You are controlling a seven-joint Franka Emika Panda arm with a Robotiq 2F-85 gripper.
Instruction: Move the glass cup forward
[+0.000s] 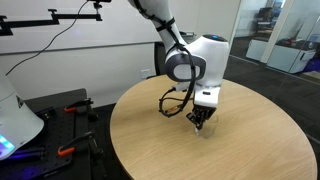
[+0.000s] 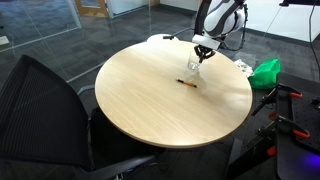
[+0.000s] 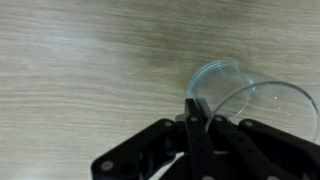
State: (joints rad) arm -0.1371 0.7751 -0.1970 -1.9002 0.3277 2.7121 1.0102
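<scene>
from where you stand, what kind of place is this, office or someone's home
Probably an office or lab meeting space: a round wooden table, a black mesh office chair pulled up to it, and glass partition walls behind.

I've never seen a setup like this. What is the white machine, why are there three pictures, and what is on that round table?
The white machine is a robot arm with a black two-fingered gripper at its end. Two of the pictures come from cameras standing in the room and looking at the round wooden table from different places. The third comes from a camera on the arm's wrist, looking down past the gripper. Two things lie on the table. One is a small clear glass cup, right at the gripper. The other is a thin orange stick, lying a little apart from it. In the wrist view the fingers are close together at the cup's rim and seem to pinch its wall.
</scene>
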